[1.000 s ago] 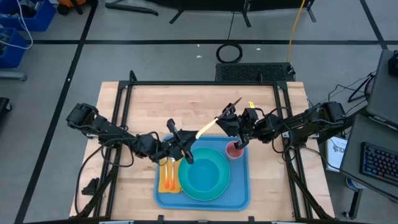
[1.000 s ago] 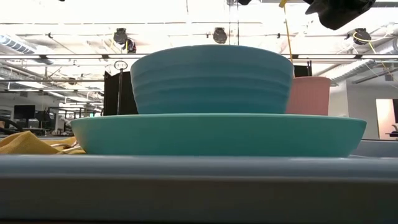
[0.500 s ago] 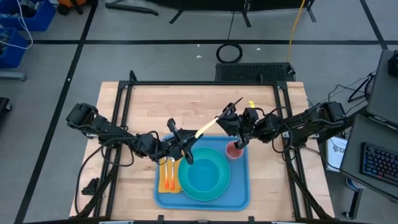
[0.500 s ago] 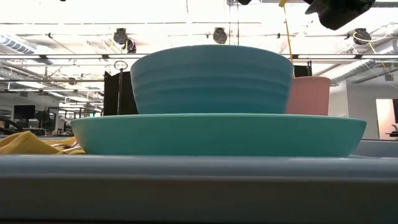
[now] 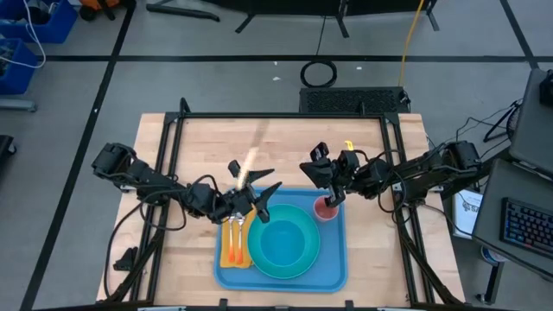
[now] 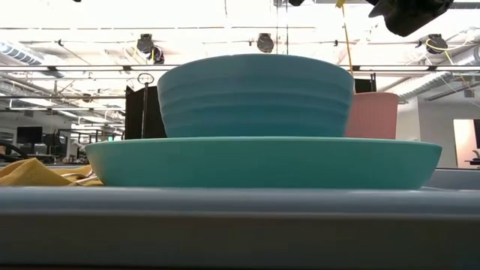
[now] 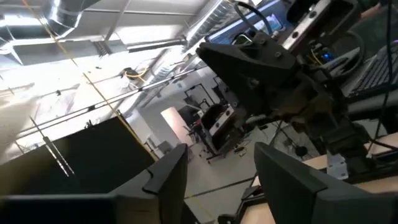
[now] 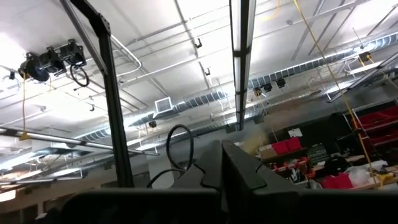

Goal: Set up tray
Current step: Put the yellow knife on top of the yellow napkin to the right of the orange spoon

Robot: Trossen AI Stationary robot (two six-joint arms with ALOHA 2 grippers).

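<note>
The blue tray point(image 5: 333, 272) lies at the table's near middle. On it sit a turquoise plate point(image 6: 262, 161) with a turquoise bowl point(image 6: 255, 94) in it, a pink cup point(image 5: 326, 208), and orange cutlery point(image 5: 233, 249) on a yellow cloth point(image 6: 26, 172). My left gripper point(image 5: 252, 180) hangs open over the tray's far left corner, tilted upward. A pale yellow long thing point(image 5: 251, 162) shows blurred in the air by its fingers, and no gripper holds it. My right gripper point(image 5: 311, 164) is shut and bare above the tray's far edge.
A black metal frame point(image 5: 276, 115) runs around the table's far and side edges. Bare wood point(image 5: 276, 142) lies beyond the tray on the far side. The right arm's gripper point(image 7: 249, 59) shows close ahead in the left wrist view.
My left gripper has opened and let go of the yellow thing, which had stretched between both grippers. The thing has come away from my right gripper too and now shows blurred in the air near the left fingers. Both arms have stayed in place.
</note>
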